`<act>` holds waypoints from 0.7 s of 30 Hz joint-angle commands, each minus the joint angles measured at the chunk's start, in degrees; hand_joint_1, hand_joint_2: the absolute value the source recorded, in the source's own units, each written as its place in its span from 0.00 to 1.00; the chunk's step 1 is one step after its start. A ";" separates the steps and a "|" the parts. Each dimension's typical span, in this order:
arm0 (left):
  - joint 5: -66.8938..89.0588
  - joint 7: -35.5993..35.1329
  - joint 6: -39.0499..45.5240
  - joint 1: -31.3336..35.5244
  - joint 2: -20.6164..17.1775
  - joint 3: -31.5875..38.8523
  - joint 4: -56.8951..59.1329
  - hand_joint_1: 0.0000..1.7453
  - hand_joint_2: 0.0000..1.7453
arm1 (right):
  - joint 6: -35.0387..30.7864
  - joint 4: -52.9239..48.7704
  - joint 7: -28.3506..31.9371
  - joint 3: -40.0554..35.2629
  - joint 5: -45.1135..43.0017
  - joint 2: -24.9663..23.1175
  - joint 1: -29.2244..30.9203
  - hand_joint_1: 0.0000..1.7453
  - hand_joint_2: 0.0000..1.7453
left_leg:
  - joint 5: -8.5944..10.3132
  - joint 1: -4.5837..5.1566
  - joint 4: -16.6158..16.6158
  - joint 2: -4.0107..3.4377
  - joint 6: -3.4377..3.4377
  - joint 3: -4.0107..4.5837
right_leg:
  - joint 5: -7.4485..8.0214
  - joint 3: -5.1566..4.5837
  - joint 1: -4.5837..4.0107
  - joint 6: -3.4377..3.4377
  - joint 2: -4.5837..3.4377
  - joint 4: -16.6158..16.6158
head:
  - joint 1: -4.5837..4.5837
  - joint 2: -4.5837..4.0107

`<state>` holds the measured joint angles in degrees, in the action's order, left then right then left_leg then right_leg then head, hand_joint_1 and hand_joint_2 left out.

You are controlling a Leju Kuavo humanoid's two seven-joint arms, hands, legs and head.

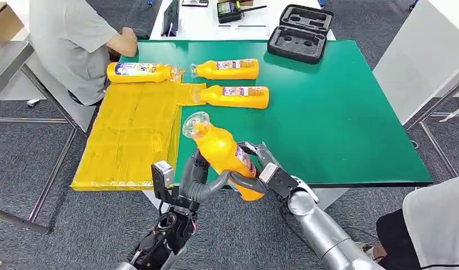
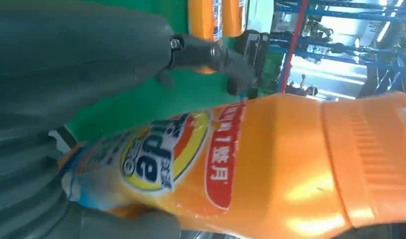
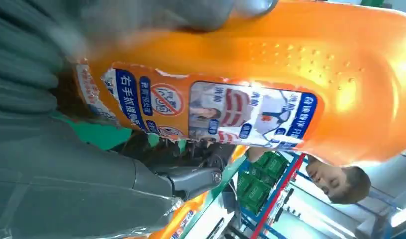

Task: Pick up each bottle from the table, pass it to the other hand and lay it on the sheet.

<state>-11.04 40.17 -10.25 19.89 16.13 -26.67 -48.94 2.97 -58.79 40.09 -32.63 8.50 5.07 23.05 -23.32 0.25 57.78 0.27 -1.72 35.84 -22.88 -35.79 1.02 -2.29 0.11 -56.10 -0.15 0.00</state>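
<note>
both robot hands (image 1: pixel 200 179) (image 1: pixel 265 169) around one bottle (image 1: pixel 221 151)

Lab or workshop, green table (image 1: pixel 340 112), blue racks (image 2: pixel 335 30)

Near edge of table (image 1: pixel 351 112) — both hands (image 1: pixel 255 174) crowded around one held bottle (image 1: pixel 221 152). Yellow sheet (image 1: pixel 131 135) along left edge open over its near half; one bottle (image 1: pixel 138 72) lies at its far end. Two bottles (image 1: pixel 227 69) block far-centre — black case (image 1: pixel 300 32) fills far edge.

Green table (image 1: pixel 340 124) with yellow sheet (image 1: pixel 131 135), four bottles (image 1: pixel 226 69), black case (image 1: pixel 300 32).
</note>
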 commanded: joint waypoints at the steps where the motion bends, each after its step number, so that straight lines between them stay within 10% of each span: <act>1: 3.45 -0.17 0.53 1.45 -0.55 -0.07 0.28 0.87 1.00 | 0.72 8.31 -0.09 -1.81 1.13 -3.00 4.61 0.71 1.00 | -0.10 -0.04 -0.01 -0.15 0.08 -0.19 | -0.05 0.16 -0.04 0.08 -0.14 0.02 | 0.02 0.00; 5: 4.48 -0.17 0.65 1.23 -0.49 -0.15 -0.39 1.00 1.00 | 0.80 9.94 -0.09 -2.33 1.34 -3.46 5.62 0.77 1.00 | -0.13 -0.06 -0.01 -0.14 0.11 -0.27 | -0.08 0.24 -0.07 0.10 -0.13 0.03 | 0.00 0.00; 21: 4.46 -0.17 0.61 1.40 -0.35 0.36 -0.22 1.00 1.00 | 1.17 10.17 -0.09 -2.55 0.96 -3.65 5.96 0.70 1.00 | -0.14 -0.05 0.00 -0.08 0.11 -0.28 | -0.11 0.27 -0.06 0.10 -0.07 0.02 | 0.00 0.00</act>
<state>-7.15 40.19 -9.42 19.80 16.20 -24.96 -50.23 3.87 -53.40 40.19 -32.76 9.46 2.21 25.82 -23.32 0.25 57.78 0.27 -1.72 35.86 -22.88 -35.79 1.02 -2.29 0.11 -56.10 -0.15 0.00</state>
